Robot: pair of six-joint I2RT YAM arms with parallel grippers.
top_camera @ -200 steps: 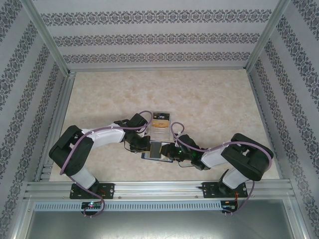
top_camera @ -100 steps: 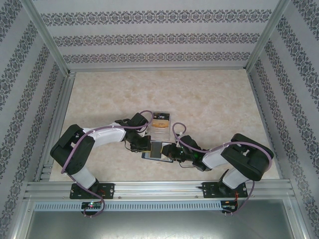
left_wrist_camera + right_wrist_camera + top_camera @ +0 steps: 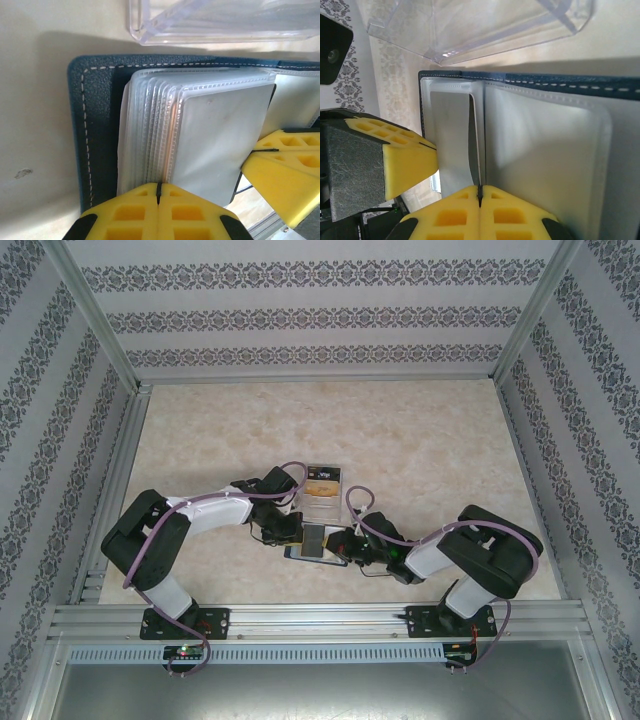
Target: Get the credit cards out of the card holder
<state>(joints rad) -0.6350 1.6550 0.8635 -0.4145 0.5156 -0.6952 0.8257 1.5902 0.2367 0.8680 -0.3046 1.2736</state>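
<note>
While the card holder (image 3: 97, 125) lies open on the table (image 3: 420, 440) just beside the clear stand (image 3: 322, 502), left hand (image 3: 159, 192) and right hand (image 3: 480, 192) are both clenched tight at its plastic sleeves (image 3: 220, 140).

Navy white-stitched card holder (image 3: 97, 125), open flat on the table (image 3: 450, 440), clear sleeves (image 3: 210, 140) fanned

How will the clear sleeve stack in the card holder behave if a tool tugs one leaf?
Probably floppy: the clear sleeves are thin film, fanned at their edges rather than flush. Likely slippery, given their glossy sheen. The card holder lies open and flat, so it may slide rather than tip when pulled.
</note>
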